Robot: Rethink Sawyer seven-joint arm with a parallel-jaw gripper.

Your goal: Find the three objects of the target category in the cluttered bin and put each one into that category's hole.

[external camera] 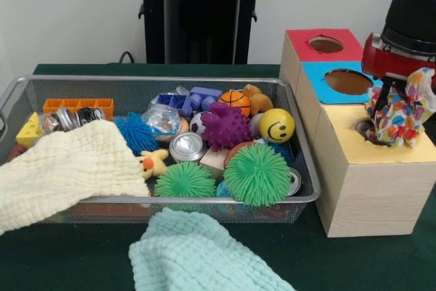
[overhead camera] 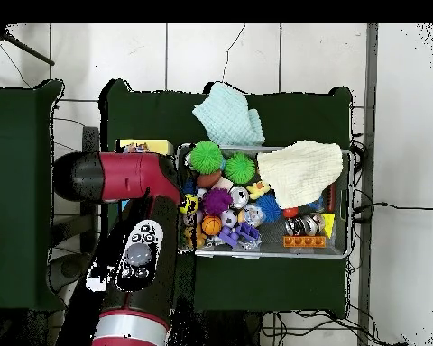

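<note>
Front view: gripper [external camera: 394, 103] fingers clamped on a multicoloured crumpled cloth [external camera: 399, 112], held at the yellow box's hole [external camera: 363, 129] | this item nearly deposited, not released | bin [external camera: 308, 168] remains full; remaining targets unclear

White wall [external camera: 82, 11]; tiled floor [overhead camera: 256, 54]

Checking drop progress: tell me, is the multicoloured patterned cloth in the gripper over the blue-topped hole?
No, the multicoloured patterned cloth hangs from the gripper at the hole in the yellow-topped wooden box.
</note>
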